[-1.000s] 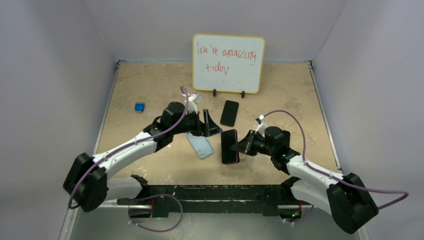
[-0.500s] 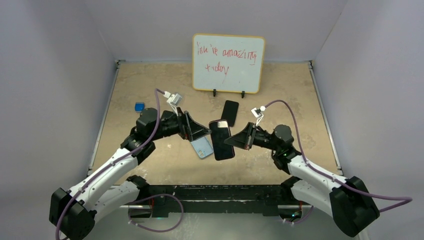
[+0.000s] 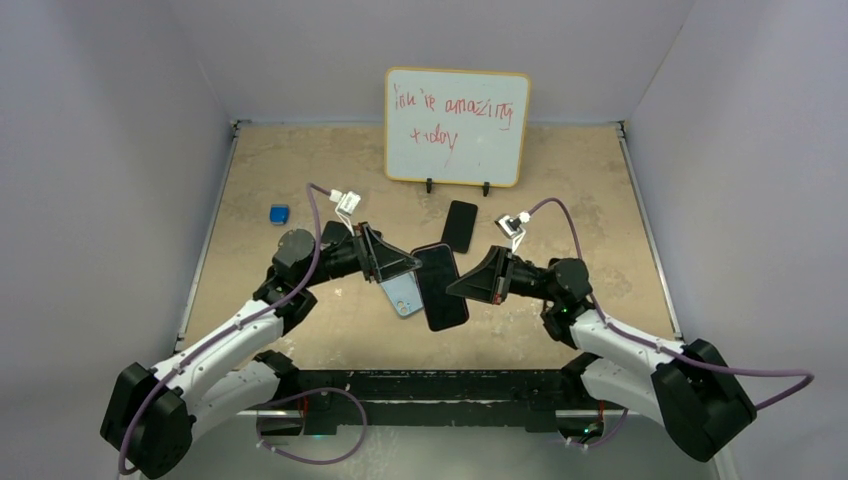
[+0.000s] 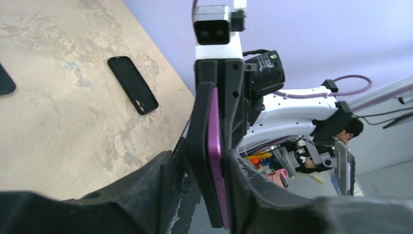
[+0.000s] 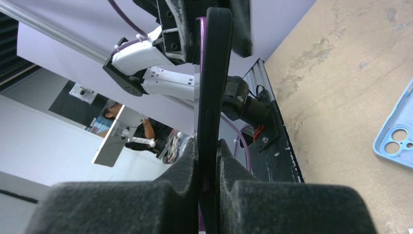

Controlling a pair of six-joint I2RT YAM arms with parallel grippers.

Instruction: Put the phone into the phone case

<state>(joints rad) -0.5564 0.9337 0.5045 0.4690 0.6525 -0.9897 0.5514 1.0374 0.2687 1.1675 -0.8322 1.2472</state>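
Top view: slim black glass-fronted phone w/ reddish-purple rim (image 3: 441, 288) sits mid-frame, up off the tan mottled tabletop (image 3: 300, 160). It is held betw. the two arms, long axis roughly top-to-bottom of frame, slightly tilted.

right jaws: reach in from the right and are closed tight on the phone's lower-right part. Rt wrist view shows the phone (image 5: 212, 73) edge-on up the centre of frame, w/ both black pads (image 5: 185, 165) pressed to its faces.

left jaws: reach in from the left, partway open, straddling the phone's upper-left part. Lt wrist view has the phone (image 4: 214, 161) edge-on betw. the pads (image 4: 253, 190). The pad on the rim side looks to be against it. The other side is dark & cluttered, so cannot tell if that pad touches or if these jaws actually grip.

Light blue rounded-corner plastic phone case (image 3: 400, 294) lies flat on the tabletop. In top view it is just left of the phone and partly hidden by it. Its camera-cutout corner shows at the right edge of rt wrist view (image 5: 402, 117). The phone is at least partly in a black phone case.

Also on the tabletop:
- All-black second phone (image 3: 460, 226), flat, just above the held one. It appears upper left in lt wrist view (image 4: 132, 84).
- Small blue cube (image 3: 279, 213), well apart at left.
- Yellow-framed whiteboard w/ red handwriting (image 3: 457, 127), upright at top centre.
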